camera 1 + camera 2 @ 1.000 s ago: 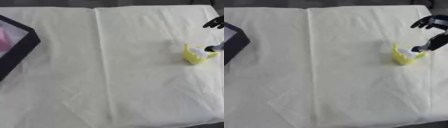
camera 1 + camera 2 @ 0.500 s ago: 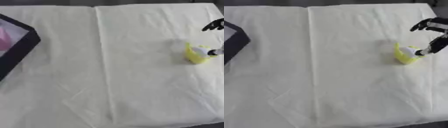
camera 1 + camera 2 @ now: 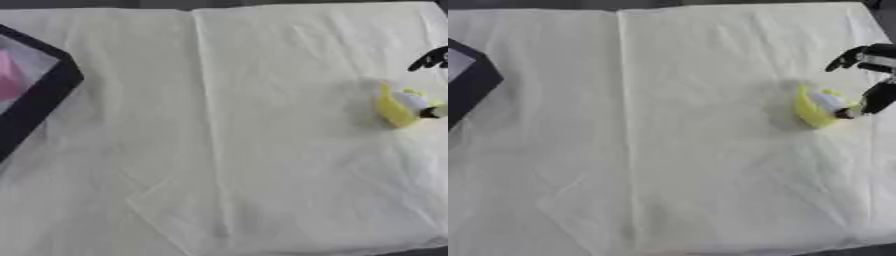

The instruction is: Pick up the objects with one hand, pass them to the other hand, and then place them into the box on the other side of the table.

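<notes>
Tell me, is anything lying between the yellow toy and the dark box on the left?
No. In the left eye view, only bare creased white cloth stretches between the yellow toy and the dark box.

One yellow object [image 3: 817, 109] with a pale part, at 3 o'clock. One dark-rimmed box [image 3: 39, 100] at 9 o'clock, holding one pink item [image 3: 9, 80]. One robot hand [image 3: 872, 75], the right, at 2 o'clock. One white cloth [image 3: 227, 150] covering the table.
</notes>
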You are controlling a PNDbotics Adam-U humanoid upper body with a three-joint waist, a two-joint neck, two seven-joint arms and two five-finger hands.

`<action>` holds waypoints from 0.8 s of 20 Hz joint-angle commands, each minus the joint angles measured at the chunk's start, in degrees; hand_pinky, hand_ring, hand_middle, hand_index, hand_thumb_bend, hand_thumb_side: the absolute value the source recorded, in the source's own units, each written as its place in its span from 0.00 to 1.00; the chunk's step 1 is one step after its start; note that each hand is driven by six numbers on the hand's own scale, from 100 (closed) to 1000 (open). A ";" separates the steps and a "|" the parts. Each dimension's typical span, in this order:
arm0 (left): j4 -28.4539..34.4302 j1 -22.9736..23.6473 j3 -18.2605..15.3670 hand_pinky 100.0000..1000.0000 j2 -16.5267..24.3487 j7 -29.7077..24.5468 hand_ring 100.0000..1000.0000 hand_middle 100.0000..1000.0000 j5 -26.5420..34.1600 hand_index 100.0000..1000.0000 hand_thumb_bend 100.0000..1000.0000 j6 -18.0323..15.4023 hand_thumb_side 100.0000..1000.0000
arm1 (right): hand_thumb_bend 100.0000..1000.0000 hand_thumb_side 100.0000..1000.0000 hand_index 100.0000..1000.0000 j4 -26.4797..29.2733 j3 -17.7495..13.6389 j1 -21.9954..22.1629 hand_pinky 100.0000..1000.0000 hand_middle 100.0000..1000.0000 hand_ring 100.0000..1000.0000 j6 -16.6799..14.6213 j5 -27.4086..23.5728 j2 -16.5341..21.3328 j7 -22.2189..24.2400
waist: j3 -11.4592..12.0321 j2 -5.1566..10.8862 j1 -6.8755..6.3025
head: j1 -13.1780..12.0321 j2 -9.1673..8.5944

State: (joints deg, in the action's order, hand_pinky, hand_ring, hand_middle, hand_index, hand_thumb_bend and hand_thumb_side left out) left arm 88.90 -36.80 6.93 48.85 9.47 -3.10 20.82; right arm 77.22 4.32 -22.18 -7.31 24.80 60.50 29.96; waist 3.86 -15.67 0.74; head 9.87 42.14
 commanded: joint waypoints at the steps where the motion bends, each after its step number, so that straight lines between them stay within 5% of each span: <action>1: 0.83 -0.58 -0.66 0.65 1.75 -0.12 0.64 0.65 -0.29 0.75 0.21 0.00 0.38 | 0.50 0.03 0.85 0.11 -0.20 -0.44 0.90 0.85 0.91 -0.28 0.33 2.00 -0.04 | 0.04 0.76 -0.04 | -0.06 -0.46; 16: 0.83 -0.53 -0.60 0.65 1.54 -0.24 0.64 0.64 -0.52 0.75 0.22 0.06 0.38 | 0.42 0.00 0.82 -0.47 2.31 -0.55 0.90 0.81 0.90 -1.84 1.71 0.88 2.68 | 0.41 0.57 0.03 | 0.01 -0.25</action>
State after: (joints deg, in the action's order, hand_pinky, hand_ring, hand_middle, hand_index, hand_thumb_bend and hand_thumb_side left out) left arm 88.91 -36.77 6.93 48.80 9.35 -3.35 20.94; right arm 76.73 6.83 -22.21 -9.05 26.06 59.95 32.36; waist 4.24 -15.94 0.78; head 9.88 42.20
